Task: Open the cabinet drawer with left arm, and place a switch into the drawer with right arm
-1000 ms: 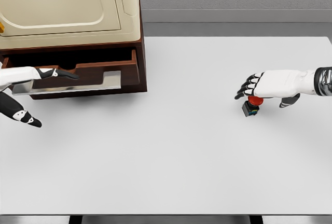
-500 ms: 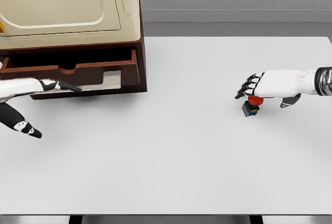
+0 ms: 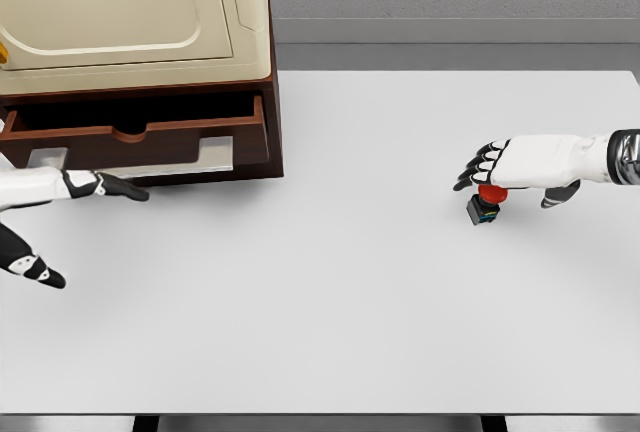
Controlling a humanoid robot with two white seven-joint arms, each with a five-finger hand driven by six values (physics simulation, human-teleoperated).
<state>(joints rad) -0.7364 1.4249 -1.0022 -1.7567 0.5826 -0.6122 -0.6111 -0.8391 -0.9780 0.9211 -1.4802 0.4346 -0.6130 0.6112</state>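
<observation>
White table [image 3: 330,302] fills your view, grey wall behind. Your switch [image 3: 484,208], a small dark block with a red button, sits at the right side, well apart from the cabinet. Your right hand [image 3: 510,167] rests over it, fingers reaching out past the button, likely to lift it. At far left, the drawer [image 3: 140,137] stands pulled out. Your left hand [image 3: 60,192] hovers just before it, fingers spread, holding nothing.

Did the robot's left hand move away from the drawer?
Yes. The left hand has slid down and left, off the drawer front, toward the picture's near edge.
</observation>
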